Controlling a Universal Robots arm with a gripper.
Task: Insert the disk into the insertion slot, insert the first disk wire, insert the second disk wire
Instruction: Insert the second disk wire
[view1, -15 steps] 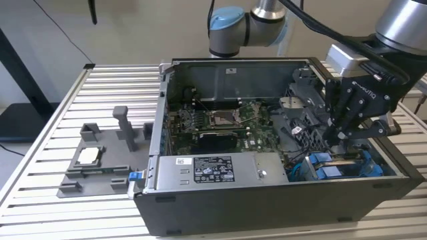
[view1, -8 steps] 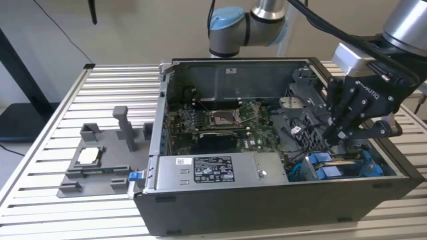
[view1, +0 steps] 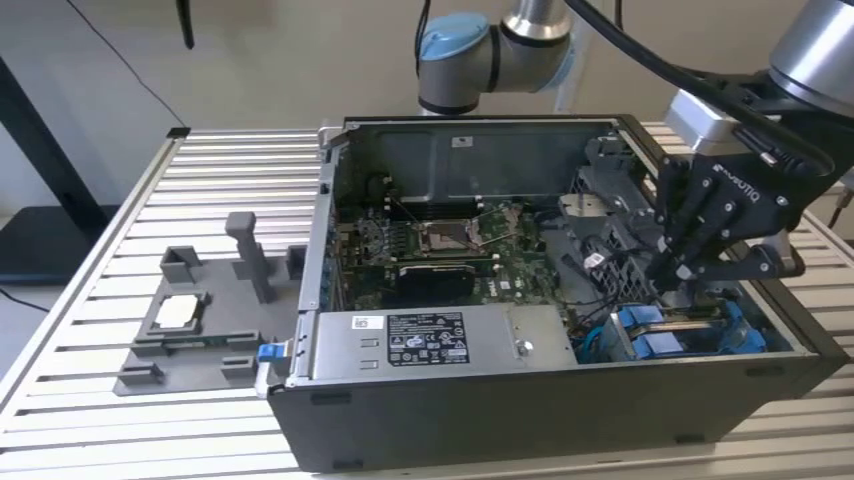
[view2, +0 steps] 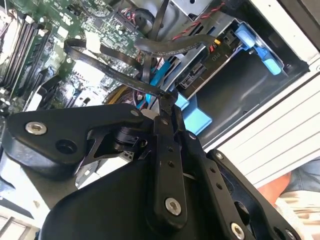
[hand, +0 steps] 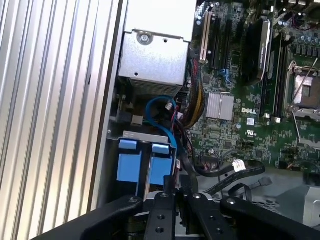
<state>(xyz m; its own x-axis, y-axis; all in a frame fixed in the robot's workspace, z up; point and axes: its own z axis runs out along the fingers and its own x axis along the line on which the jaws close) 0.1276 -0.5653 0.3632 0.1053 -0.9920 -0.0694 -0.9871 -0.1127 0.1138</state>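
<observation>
Jaws of the gripper (view2: 167, 102) pinch a black cable (view2: 112, 75) just beside the disk (view2: 197, 120).

insertion slot (view1: 687, 330): arm hides its upper part | gripper (view2: 167, 100): jaws' grip unclear

Black metal computer case (view1: 534, 420); green motherboard (view1: 441, 250); bright blue plastic carrier tabs (hand: 142, 162); black pincer (view1: 681, 262); silver ribbed bench (view1: 214, 190); grey plastic fixture (view1: 200, 320).
</observation>
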